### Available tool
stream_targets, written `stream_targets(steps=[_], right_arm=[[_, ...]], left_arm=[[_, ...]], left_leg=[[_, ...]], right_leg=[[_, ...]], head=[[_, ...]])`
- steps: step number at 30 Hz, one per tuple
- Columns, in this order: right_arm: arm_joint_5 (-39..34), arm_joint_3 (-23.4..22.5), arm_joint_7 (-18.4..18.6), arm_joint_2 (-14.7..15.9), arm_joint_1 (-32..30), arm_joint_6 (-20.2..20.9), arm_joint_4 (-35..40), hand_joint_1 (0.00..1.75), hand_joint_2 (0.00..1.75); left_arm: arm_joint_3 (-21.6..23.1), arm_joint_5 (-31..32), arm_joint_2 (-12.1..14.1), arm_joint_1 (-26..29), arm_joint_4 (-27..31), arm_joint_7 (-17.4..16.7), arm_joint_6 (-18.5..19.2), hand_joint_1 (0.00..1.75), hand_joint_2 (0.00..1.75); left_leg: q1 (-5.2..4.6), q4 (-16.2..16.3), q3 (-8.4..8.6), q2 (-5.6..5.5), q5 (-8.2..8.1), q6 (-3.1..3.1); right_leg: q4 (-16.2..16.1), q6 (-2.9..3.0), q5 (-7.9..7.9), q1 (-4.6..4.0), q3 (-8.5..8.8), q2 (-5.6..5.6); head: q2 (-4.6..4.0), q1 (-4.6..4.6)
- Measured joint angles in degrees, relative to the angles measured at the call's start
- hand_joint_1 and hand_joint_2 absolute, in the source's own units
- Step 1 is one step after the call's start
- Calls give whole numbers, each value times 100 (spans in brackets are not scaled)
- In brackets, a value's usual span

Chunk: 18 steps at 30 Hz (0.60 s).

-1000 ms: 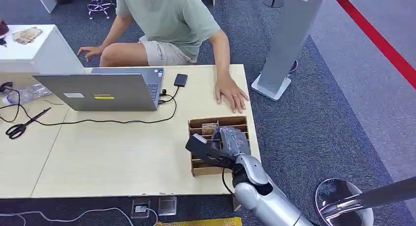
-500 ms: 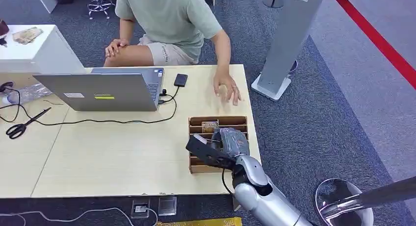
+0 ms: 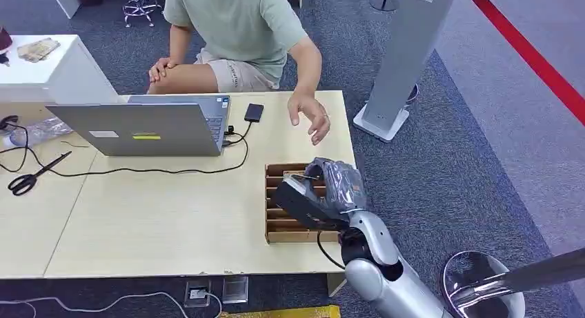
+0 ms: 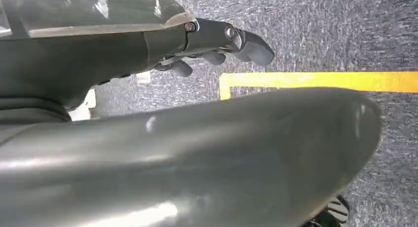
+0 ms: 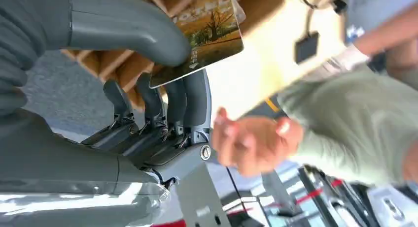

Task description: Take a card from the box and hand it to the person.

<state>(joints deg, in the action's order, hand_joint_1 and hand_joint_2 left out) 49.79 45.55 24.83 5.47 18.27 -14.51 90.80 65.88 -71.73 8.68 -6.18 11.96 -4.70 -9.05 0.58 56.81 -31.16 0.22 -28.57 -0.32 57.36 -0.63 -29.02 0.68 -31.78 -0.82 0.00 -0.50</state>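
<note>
A wooden slotted box (image 3: 277, 230) lies near the right edge of the light table (image 3: 159, 214). My right hand (image 3: 323, 192) hovers over the box. In the right wrist view that hand (image 5: 143, 99) pinches a card (image 5: 212, 32) with an autumn tree picture between thumb and fingers, above the box's dividers (image 5: 123, 69). The person's hand (image 3: 309, 115) is lifted off the table just beyond the box, palm partly open (image 5: 246, 141). My left hand (image 4: 217, 40) hangs over the carpet, its fingers loose and holding nothing.
An open laptop (image 3: 148, 128), a small black device (image 3: 254, 112), cables and scissors (image 3: 31, 179) lie on the left part of the table. A grey pillar stand (image 3: 403, 63) and a round chrome post base are on the right.
My right hand has risen from the box slots with the card and moved slightly towards the person. The person's hand has lifted off the table.
</note>
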Motion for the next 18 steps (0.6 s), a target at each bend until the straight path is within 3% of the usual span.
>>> stream_targets(steps=[6,11,18], right_arm=[[-171,-66,-153,55,417,271,142,134,175],[-302,-52,-383,-20,1081,376,-283,134,175],[-477,37,-675,-321,2069,32,-1932,134,175]], left_arm=[[0,26,0,-4,0,31,37,0,0],[7,61,-4,-13,0,72,66,0,0],[135,179,-7,-38,0,107,72,0,0]], left_leg=[[0,0,-1,0,1,0],[1,0,-1,-1,1,0],[0,0,-6,-3,4,2]], right_leg=[[2,1,1,0,1,0],[4,1,1,0,2,-1],[6,2,2,0,-1,-7]], head=[[0,2],[0,4],[0,-4]])
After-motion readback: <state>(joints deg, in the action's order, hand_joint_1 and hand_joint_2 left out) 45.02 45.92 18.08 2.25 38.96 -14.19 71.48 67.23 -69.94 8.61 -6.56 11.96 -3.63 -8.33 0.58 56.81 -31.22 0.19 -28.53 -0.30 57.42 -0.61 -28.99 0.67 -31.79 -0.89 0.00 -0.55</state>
